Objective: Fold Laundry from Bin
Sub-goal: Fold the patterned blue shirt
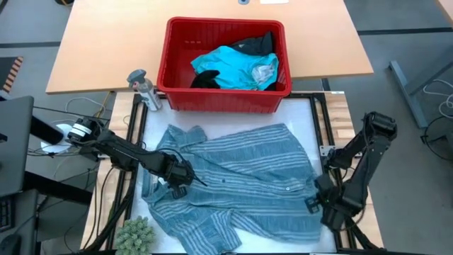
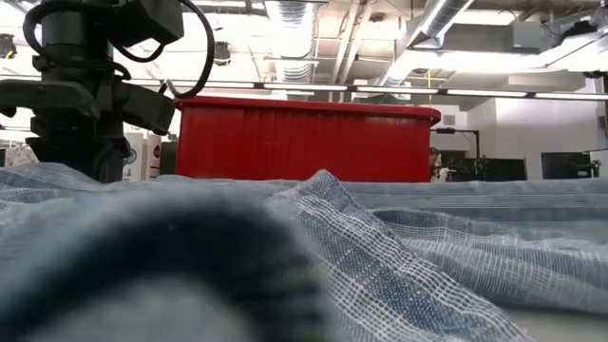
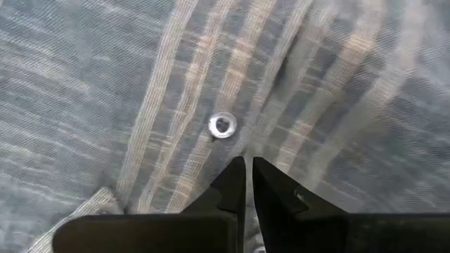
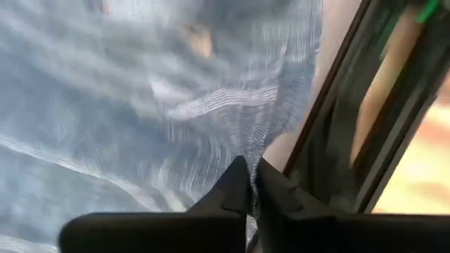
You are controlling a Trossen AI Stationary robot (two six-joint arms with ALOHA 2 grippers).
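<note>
The laundry's blue-grey striped shirt [image 1: 233,180] lies spread out on the white table top, in front of the red bin [image 1: 177,95]. A turquoise garment [image 1: 230,67] and a black one [image 1: 258,42] lie inside the bin. My left gripper [image 1: 177,173] is down on the shirt's left part, shut, close to a white button [image 3: 223,125]. My right gripper [image 1: 311,203] is shut at the shirt's right edge. In the low view the shirt [image 2: 399,247] fills the foreground, with the bin [image 2: 304,138] behind it. My left gripper has its shut fingertips [image 3: 239,172] on the shirt's striped button band [image 3: 211,151], just beside the button, coming from above. The cloth lies flat on the table around them; how many layers sit between the fingers does not show. My right gripper is shut on the shirt's right edge [image 4: 271,130], next to the table's dark frame. A strip of striped cloth shows between the fingers [image 4: 235,183]. The rest of the shirt lies on the table.
A small grey bottle [image 1: 144,88] stands left of the bin. A green spiky plant [image 1: 136,234] sits at the near left corner, clear of the shirt. Dark frame rails [image 1: 327,131] border the white top. Cables [image 1: 78,131] lie at the left.
</note>
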